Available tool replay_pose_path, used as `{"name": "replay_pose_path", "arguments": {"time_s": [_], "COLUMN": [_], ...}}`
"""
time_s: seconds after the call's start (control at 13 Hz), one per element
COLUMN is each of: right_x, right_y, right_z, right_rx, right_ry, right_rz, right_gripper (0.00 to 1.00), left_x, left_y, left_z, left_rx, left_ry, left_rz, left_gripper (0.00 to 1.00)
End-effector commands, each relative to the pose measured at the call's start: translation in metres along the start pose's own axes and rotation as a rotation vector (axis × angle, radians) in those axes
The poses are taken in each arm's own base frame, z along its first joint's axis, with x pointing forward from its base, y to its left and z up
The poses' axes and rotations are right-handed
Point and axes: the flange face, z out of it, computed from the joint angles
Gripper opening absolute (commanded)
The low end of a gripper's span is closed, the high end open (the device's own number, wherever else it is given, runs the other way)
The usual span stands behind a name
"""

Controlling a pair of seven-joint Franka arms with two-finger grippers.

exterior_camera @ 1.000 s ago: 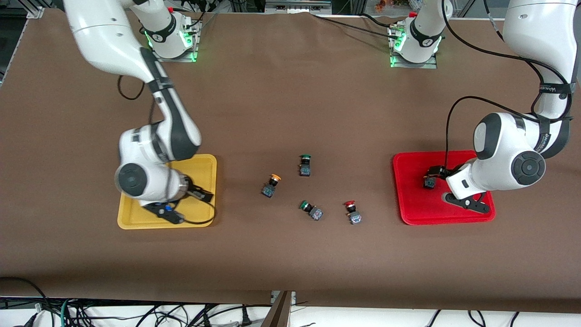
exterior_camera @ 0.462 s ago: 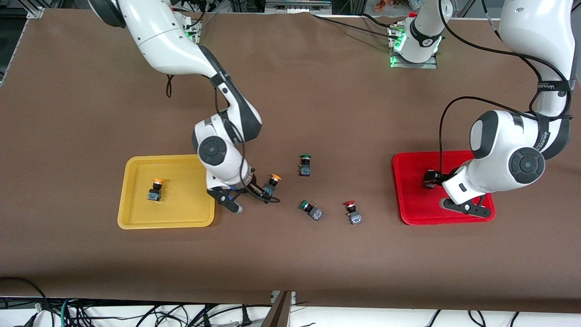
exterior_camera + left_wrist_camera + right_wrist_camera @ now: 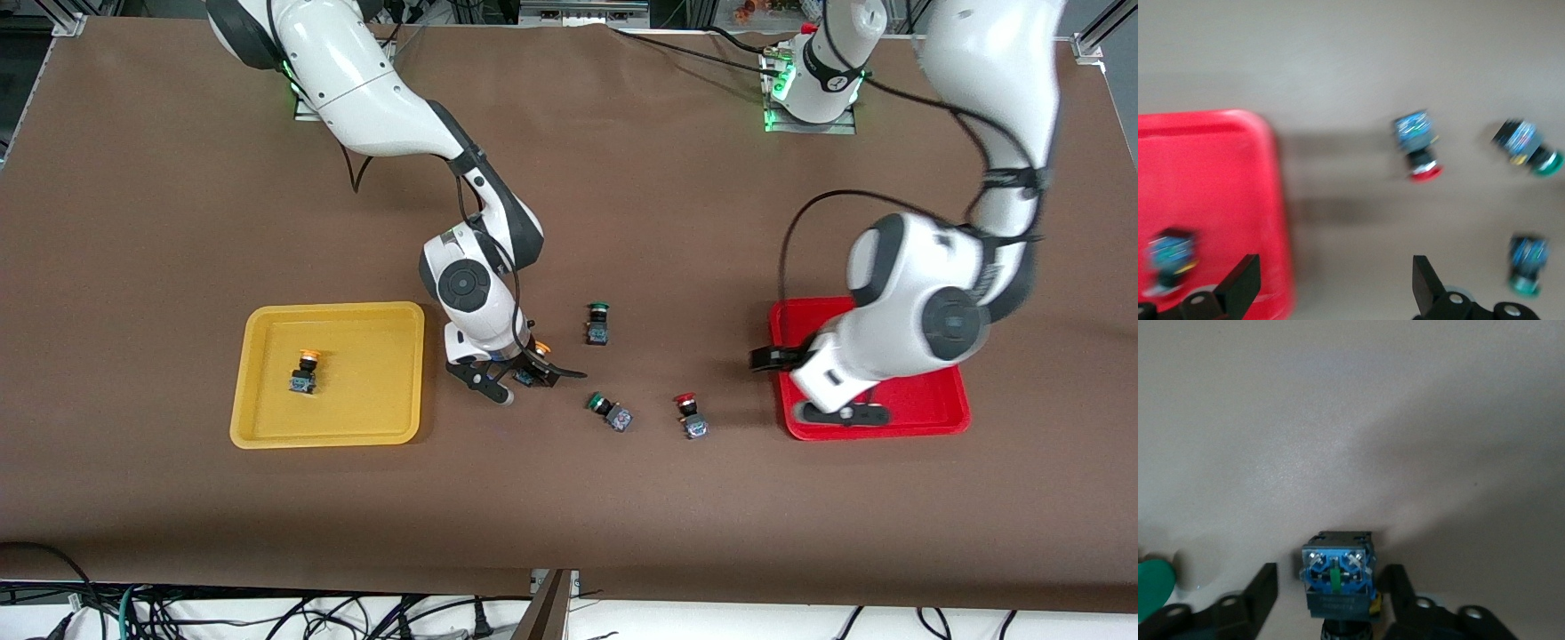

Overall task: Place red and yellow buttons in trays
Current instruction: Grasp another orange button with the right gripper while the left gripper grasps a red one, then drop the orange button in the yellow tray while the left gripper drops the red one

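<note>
My right gripper [image 3: 523, 377] is low over the table and open, its fingers [image 3: 1395, 590] on either side of a yellow button [image 3: 536, 354], seen from its blue-grey base in the right wrist view [image 3: 1337, 577]. Another yellow button [image 3: 305, 372] lies in the yellow tray [image 3: 267, 427]. My left gripper [image 3: 782, 387] is open and empty [image 3: 1335, 293], over the red tray's [image 3: 925, 400] edge toward the table's middle. A red button [image 3: 1168, 257] lies in that tray [image 3: 1211, 173], hidden by the arm in the front view. A second red button [image 3: 689, 416] lies on the table [image 3: 1418, 150].
Two green-capped switches lie on the brown table, one [image 3: 597, 323] farther from the front camera than the other [image 3: 610, 412], which lies beside the loose red button. Both show in the left wrist view [image 3: 1526, 141] [image 3: 1527, 263]. A green cap [image 3: 1151, 587] shows beside my right gripper.
My right gripper left a yellow button in the yellow tray and moved to the yellow button on the table. My left gripper let go of a red button in the red tray and moved toward the table's middle.
</note>
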Motion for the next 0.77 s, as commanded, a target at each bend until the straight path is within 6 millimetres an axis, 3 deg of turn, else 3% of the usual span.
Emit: {"name": "replay_pose_path", "arguments": {"time_s": [0.0, 0.15, 0.31, 0.38, 0.54, 0.69], "right_x": [0.017, 0.055, 0.103, 0.128, 0.175, 0.201], "right_y": [-0.003, 0.017, 0.049, 0.071, 0.116, 0.157], "right_z": [-0.016, -0.044, -0.084, -0.102, -0.125, -0.125], "right_rx": [0.004, -0.062, -0.116, -0.139, -0.143, -0.165], "right_ry": [0.025, -0.021, -0.093, -0.140, -0.219, -0.294], "right_rz": [-0.048, -0.100, -0.188, -0.243, -0.335, -0.424], "right_gripper": [0.00, 0.00, 0.00, 0.00, 0.00, 0.00], "left_x": [0.026, 0.014, 0.008, 0.006, 0.007, 0.007], "left_y": [0.015, 0.059, 0.078, 0.080, 0.083, 0.084], "left_z": [0.040, 0.075, 0.104, 0.122, 0.131, 0.136], "left_rx": [-0.044, -0.047, 0.027, 0.063, 0.065, 0.090], "left_ry": [0.107, 0.121, 0.184, 0.185, 0.207, 0.230], "left_rz": [-0.096, -0.115, -0.112, -0.111, -0.124, -0.089], "left_gripper": [1.00, 1.00, 1.00, 1.00, 1.00, 1.00]}}
